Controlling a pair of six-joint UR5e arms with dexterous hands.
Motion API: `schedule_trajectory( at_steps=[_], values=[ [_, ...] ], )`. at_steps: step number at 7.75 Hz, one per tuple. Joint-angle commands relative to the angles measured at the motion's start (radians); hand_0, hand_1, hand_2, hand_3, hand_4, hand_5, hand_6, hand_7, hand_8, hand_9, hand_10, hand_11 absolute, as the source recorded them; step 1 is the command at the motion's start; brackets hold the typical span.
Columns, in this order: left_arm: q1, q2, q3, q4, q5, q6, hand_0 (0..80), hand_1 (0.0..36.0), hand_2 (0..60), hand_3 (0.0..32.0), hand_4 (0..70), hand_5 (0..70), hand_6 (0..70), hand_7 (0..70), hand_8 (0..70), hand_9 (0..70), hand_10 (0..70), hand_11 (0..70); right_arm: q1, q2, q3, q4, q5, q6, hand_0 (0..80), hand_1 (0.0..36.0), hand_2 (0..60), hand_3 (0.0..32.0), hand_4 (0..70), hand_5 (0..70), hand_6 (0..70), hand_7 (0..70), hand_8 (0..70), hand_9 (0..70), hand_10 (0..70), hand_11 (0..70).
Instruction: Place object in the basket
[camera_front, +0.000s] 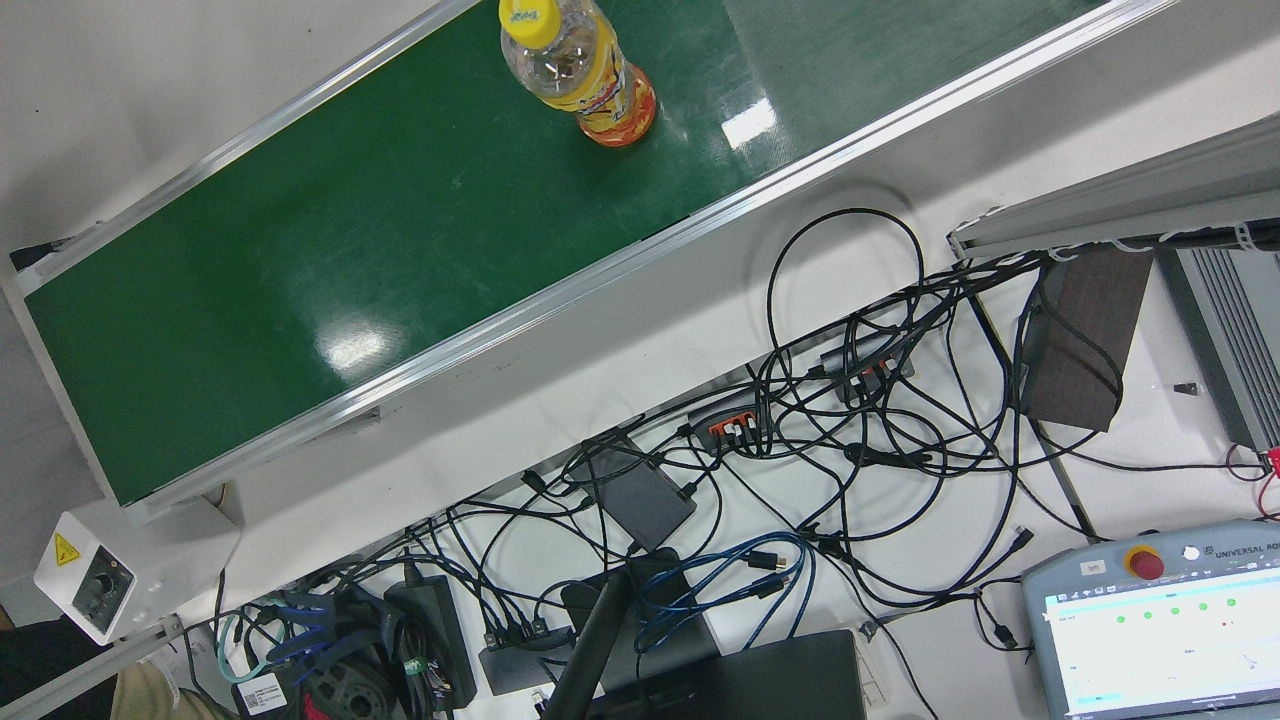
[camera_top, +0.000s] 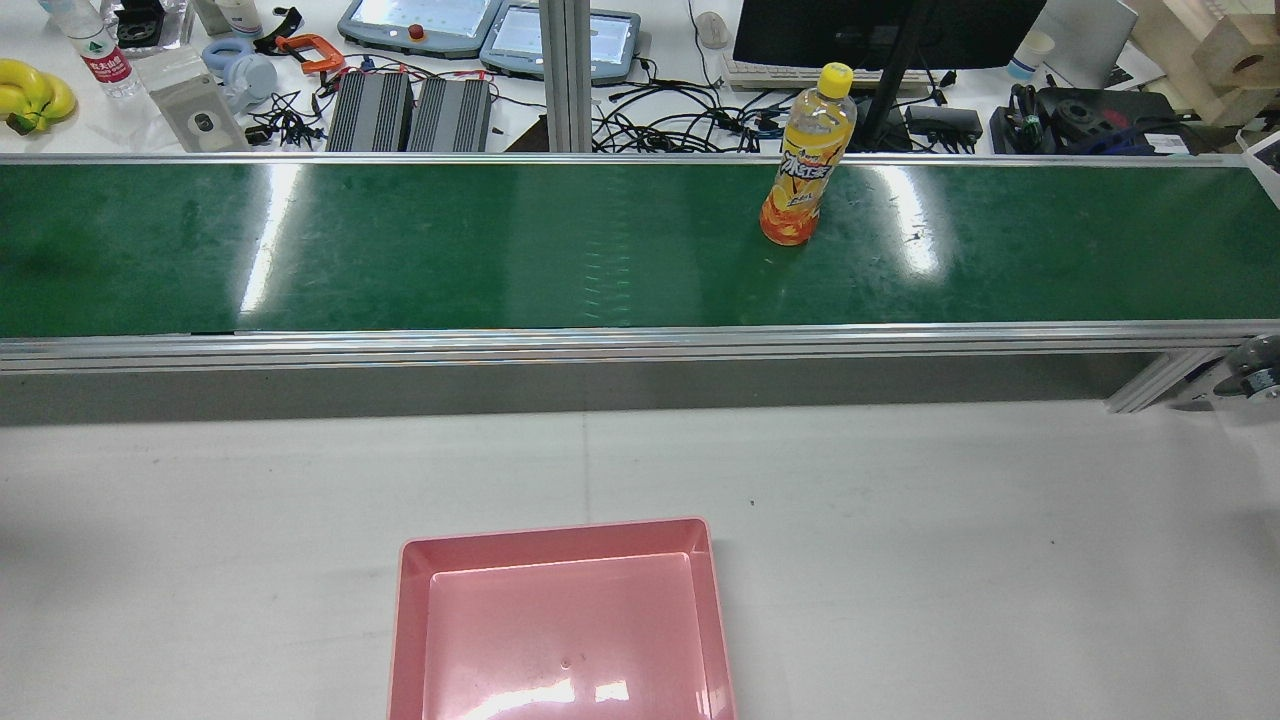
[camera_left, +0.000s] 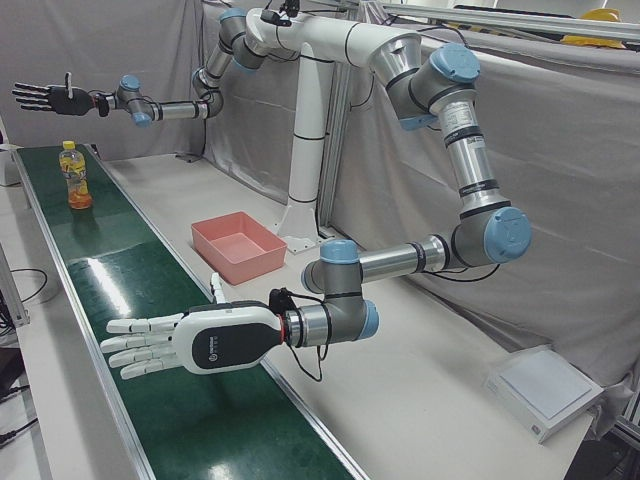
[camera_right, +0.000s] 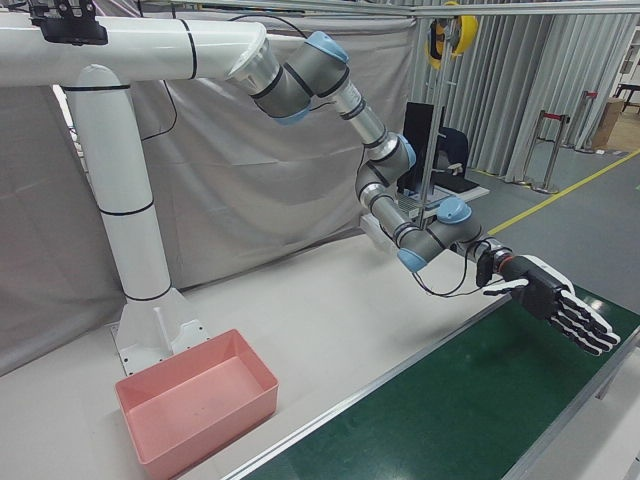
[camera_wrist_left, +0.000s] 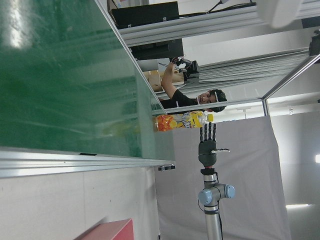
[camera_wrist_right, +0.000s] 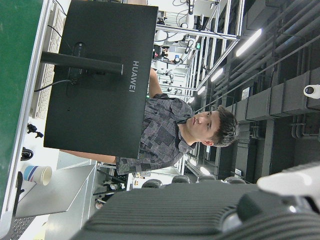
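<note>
1. The bottle (camera_top: 805, 160) stands upright on the green belt (camera_top: 500, 250), right of centre in the upper part of the rear view, nearer the belt's far rail. It has a yellow cap and an orange label. Nothing touches it.
2. The right hand (camera_left: 45, 97) hangs in the air at the upper left of the left-front view, well beyond the bottle. It is flat, with fingers straight and spread, and holds nothing. The right-front view shows it at centre right, out over the belt.
3. The left hand (camera_left: 190, 340) (the white one) is at the lower left of the left-front view, level over the belt and well apart from the bottle. Its fingers are stretched out and apart, and it holds nothing.
4. The pink basket (camera_top: 553, 533) sits on the white table (camera_top: 900, 550) at the bottom centre of the rear view, on the near side of the belt and well apart from the bottle.
5. The right hand view shows a black monitor (camera_wrist_right: 100, 75) with a person (camera_wrist_right: 170, 130) behind it.
</note>
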Motion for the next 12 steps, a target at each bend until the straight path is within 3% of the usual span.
schedule_trajectory(
  at_steps=[1, 5, 9, 12],
  values=[
    [-0.001, 0.000, 0.002, 0.000, 0.000, -0.001, 64.3, 12.5, 0.0, 0.0, 0.0, 10.8, 0.0, 0.0, 0.0, 0.0, 0.0, 0.0, 0.000, 0.000, 0.000, 0.000, 0.000, 0.001, 0.0, 0.0, 0.0, 0.0, 0.0, 0.0, 0.0, 0.0, 0.0, 0.0, 0.0, 0.0],
    [0.010, 0.000, 0.000, -0.006, 0.000, -0.007, 64.2, 12.4, 0.0, 0.0, 0.0, 10.4, 0.0, 0.0, 0.0, 0.0, 0.0, 0.0, 0.000, 0.000, 0.000, 0.000, 0.000, 0.001, 0.0, 0.0, 0.0, 0.0, 0.0, 0.0, 0.0, 0.0, 0.0, 0.0, 0.0, 0.0],
    [0.018, 0.000, 0.003, 0.065, 0.000, -0.005, 66.4, 13.1, 0.0, 0.0, 0.0, 14.4, 0.0, 0.0, 0.0, 0.0, 0.0, 0.0, 0.000, 0.000, -0.001, 0.000, 0.000, -0.001, 0.0, 0.0, 0.0, 0.0, 0.0, 0.0, 0.0, 0.0, 0.0, 0.0, 0.0, 0.0],
    [0.015, 0.000, -0.001, 0.061, 0.000, -0.005, 69.8, 13.8, 0.0, 0.0, 0.0, 16.2, 0.0, 0.0, 0.0, 0.0, 0.0, 0.0, 0.000, 0.000, -0.001, 0.000, 0.000, -0.001, 0.0, 0.0, 0.0, 0.0, 0.0, 0.0, 0.0, 0.0, 0.0, 0.0, 0.0, 0.0]
  ],
)
